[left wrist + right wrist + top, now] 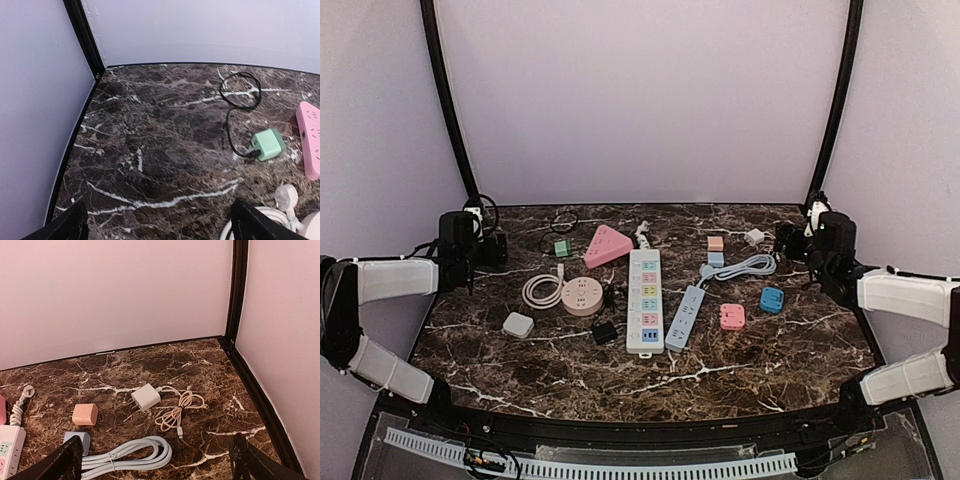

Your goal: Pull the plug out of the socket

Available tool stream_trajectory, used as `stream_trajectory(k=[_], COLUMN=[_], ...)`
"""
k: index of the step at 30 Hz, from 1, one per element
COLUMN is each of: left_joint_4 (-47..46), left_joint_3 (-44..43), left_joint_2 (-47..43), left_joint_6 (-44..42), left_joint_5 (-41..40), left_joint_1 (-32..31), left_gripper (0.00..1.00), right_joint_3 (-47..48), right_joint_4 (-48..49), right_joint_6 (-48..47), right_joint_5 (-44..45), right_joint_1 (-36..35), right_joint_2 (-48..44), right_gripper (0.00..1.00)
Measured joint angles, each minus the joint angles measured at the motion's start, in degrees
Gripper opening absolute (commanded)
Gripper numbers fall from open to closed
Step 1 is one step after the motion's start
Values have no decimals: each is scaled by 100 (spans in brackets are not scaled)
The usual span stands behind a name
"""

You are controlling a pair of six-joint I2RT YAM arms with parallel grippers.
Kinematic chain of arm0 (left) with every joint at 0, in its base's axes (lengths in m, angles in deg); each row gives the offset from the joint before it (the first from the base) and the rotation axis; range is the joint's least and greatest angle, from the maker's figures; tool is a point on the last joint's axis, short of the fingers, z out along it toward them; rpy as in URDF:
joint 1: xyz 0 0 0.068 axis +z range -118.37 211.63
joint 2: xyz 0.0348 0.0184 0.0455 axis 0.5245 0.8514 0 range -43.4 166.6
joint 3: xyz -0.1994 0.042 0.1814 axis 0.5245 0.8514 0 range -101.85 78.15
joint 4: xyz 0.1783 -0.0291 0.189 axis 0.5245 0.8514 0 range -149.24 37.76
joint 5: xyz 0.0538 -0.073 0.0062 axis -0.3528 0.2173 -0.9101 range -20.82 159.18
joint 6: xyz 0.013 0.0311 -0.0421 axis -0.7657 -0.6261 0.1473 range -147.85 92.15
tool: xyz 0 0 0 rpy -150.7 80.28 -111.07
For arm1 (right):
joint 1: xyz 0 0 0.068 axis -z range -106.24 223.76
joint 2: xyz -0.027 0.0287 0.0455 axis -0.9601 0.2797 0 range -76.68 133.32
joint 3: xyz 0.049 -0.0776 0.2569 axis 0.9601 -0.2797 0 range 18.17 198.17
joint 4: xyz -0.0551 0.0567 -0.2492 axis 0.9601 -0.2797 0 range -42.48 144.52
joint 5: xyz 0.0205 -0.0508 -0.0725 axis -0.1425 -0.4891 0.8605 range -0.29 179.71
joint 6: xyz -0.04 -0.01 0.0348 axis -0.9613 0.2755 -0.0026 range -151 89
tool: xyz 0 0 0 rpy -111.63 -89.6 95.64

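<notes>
A long white power strip (644,300) with coloured sockets lies mid-table, a blue strip (685,317) to its right. A round pink socket (582,296) lies to its left, with a small black plug (610,296) at its right side; I cannot tell how it is seated. A black charger (605,332) lies loose below it. My left gripper (492,248) is open and empty at the far left, over bare marble (160,220). My right gripper (792,241) is open and empty at the far right (156,452).
A pink triangular socket (607,245), a green adapter (268,144) with a black cable, a coiled white cable (542,291) and a grey adapter (518,324) lie left. A white charger (146,397), peach cube (85,414), blue cable (135,452), and pink (732,317) and blue (772,299) adapters lie right.
</notes>
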Motion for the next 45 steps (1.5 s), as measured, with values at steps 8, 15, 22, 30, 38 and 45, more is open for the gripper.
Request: stream_trajectory(k=[8, 15, 22, 30, 38, 45], left_joint_4=[-1742, -2771, -4548, -5038, -5104, -5104], left_joint_3=[503, 946, 1582, 1711, 1709, 1709], left_joint_2=[538, 780, 1338, 1480, 1480, 1480], left_joint_6=[-52, -151, -223, -225, -197, -197], left_joint_5=[37, 208, 332, 372, 452, 461], left_joint_1=[402, 446, 538, 581, 695, 695], left_gripper=[99, 99, 99, 99, 99, 99], right_joint_3=[13, -592, -1119, -1145, -1078, -1067], right_joint_4=[949, 2505, 3816, 4159, 4116, 4116], right_joint_6=[-708, -975, -1226, -1325, -1311, -1311], right_joint_5=[-90, -339, -1250, -2135, -2553, -2553], right_joint_1=[824, 1394, 1484, 1757, 1987, 1954], right_joint_2=[730, 1491, 1906, 1954, 1954, 1954], right_gripper=[99, 99, 99, 99, 99, 99])
